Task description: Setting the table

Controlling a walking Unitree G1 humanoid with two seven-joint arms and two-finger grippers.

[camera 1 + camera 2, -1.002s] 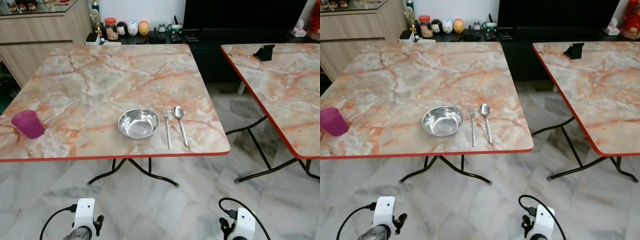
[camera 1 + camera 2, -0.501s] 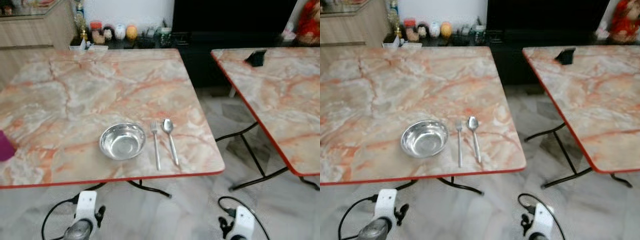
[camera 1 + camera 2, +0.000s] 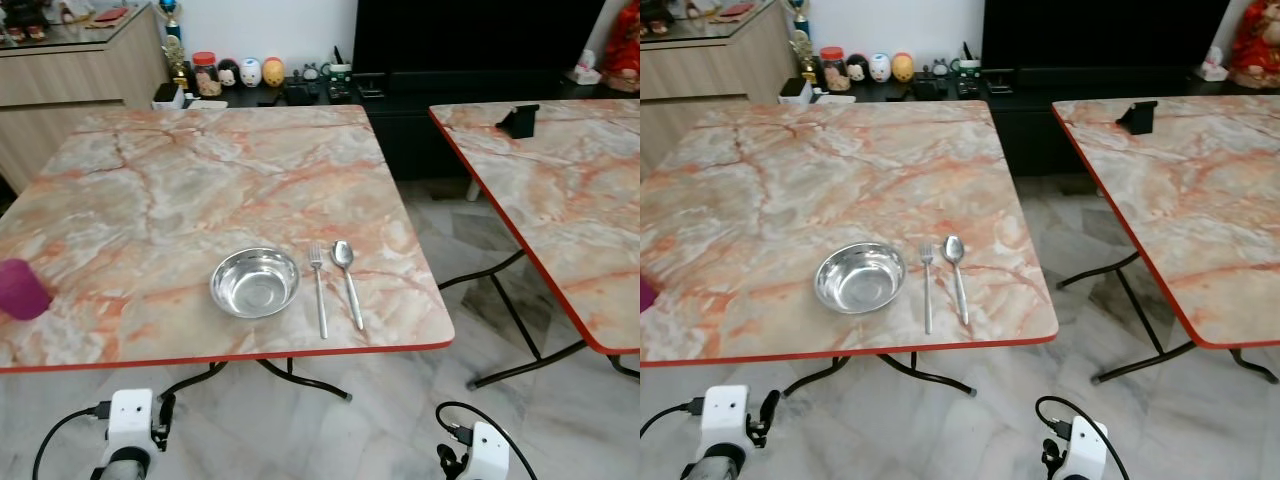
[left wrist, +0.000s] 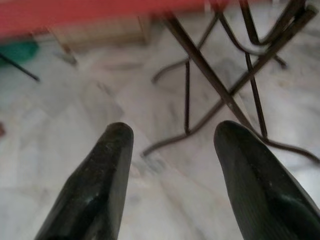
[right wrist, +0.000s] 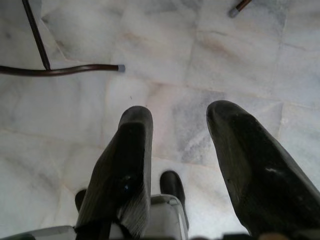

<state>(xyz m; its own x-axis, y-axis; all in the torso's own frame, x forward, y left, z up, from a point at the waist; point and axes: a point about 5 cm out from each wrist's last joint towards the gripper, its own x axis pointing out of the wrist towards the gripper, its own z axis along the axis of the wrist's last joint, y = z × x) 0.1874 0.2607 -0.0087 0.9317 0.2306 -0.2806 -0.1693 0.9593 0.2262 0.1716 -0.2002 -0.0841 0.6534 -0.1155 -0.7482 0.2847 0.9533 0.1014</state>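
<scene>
In the left eye view the bowl, fork and spoon lay lower centre as a place setting, the cup at left edge; wrist views showed left gripper and right gripper parted, empty, over floor

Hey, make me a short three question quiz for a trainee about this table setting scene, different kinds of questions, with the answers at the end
1. True or false: the fork lies between the steel bowl and the spoon.
2. What colour is the cup near the table's left edge?
3. The left pincer is: A) shut on the fork, B) open above the floor, C) inside the bowl.

Key: 1 true; 2 purple; 3 B.
</scene>
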